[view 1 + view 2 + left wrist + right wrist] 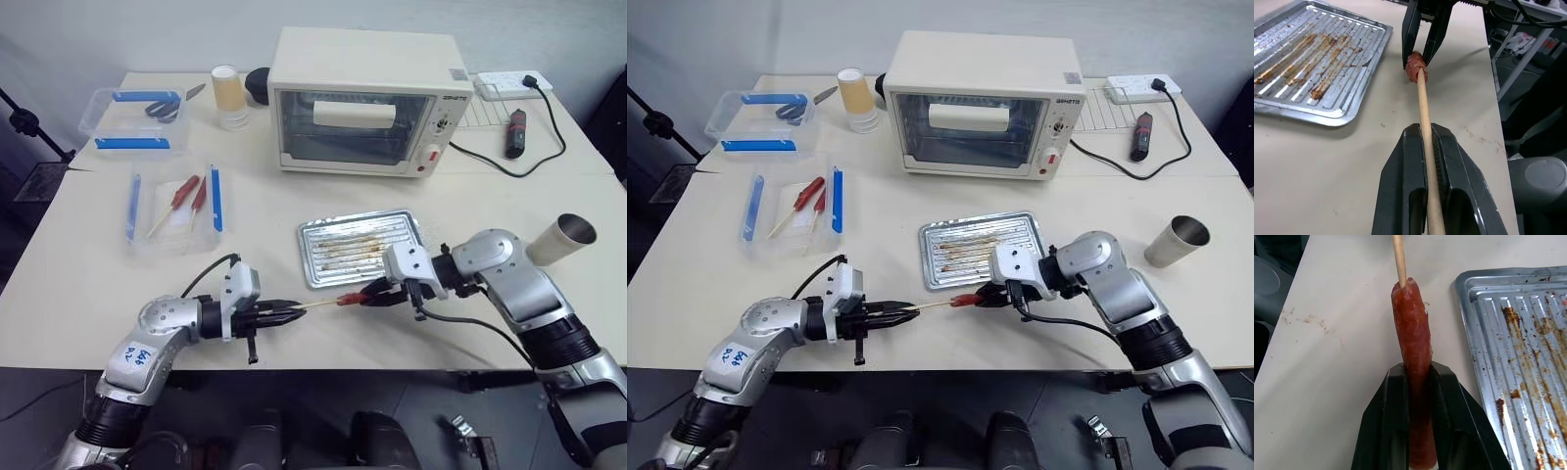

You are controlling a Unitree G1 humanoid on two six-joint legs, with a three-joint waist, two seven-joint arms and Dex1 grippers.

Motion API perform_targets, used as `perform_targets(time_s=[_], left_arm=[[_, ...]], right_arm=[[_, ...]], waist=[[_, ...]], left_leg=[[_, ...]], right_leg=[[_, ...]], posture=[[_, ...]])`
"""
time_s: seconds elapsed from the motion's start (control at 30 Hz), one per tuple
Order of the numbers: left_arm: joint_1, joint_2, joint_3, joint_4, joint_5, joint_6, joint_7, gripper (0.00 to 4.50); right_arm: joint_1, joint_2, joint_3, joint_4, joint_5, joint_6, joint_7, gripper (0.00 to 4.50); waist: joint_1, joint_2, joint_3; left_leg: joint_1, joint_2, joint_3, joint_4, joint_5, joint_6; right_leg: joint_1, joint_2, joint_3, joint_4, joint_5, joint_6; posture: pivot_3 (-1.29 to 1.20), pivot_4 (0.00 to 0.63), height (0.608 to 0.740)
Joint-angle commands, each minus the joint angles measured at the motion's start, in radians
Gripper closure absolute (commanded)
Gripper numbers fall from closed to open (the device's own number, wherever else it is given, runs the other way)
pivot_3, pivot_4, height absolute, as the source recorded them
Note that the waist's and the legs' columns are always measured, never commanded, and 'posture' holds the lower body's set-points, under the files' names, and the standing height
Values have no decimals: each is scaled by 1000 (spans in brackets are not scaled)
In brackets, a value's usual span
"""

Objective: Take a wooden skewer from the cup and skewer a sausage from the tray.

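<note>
Starting at your far left, a clear plastic box (134,120) with blue clips sits at the back of the counter (88,284), and nearer you an open clear box (174,208) holds two small red sausages on sticks. Your left pincer (290,311) lies low near the counter's front edge, pointing right, its two black fingers (1400,196) clamped tight on the wooden skewer (318,305). The skewer runs level from those fingers toward the right, and its far tip is pushed into the end of the sausage (1413,342). The sausage hangs just above the counter, just in front of the tray's near edge, gripped lengthwise between the fingers of your right pincer (377,295), which are closed snugly on its sides. The tray (318,266) lies flat behind them, streaked with brown grease. Behind it stands a cream toaster oven (362,98), with a stack of yellowish paper cups (228,93) to its left. Well to the right, the cup (1177,241) stands upright by your right arm.
</note>
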Motion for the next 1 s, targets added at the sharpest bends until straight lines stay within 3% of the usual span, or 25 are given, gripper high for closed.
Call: perform_targets(time_s=[0.03, 0.7, 0.83, 1.0], left_arm=[[-15, -12, -22, -26, 3, -3, 7, 4500], [-89, -23, -91, -17, 52, 57, 24, 4500], [-82, -7, -81, -31, 54, 76, 33, 4500], [-81, 5, -80, -55, 51, 106, 46, 4500]], right_arm=[[-20, -16, 2, -56, -2, -14, 17, 3925], [-48, -36, 18, -118, -57, 53, 34, 3925], [-43, -34, 19, -114, -59, 52, 34, 4494], [-51, -23, 23, -106, -64, 45, 18, 4494]], waist=[[0, 0, 0], [0, 0, 0], [0, 0, 0], [0, 0, 0]], left_leg=[[0, 0, 0, 0, 0, 0], [0, 0, 0, 0, 0, 0], [0, 0, 0, 0, 0, 0], [0, 0, 0, 0, 0, 0]], right_leg=[[0, 0, 0, 0, 0, 0], [0, 0, 0, 0, 0, 0], [0, 0, 0, 0, 0, 0], [0, 0, 0, 0, 0, 0]], posture=[[0, 150, 740], [0, 150, 740], [0, 150, 740], [0, 150, 740]])
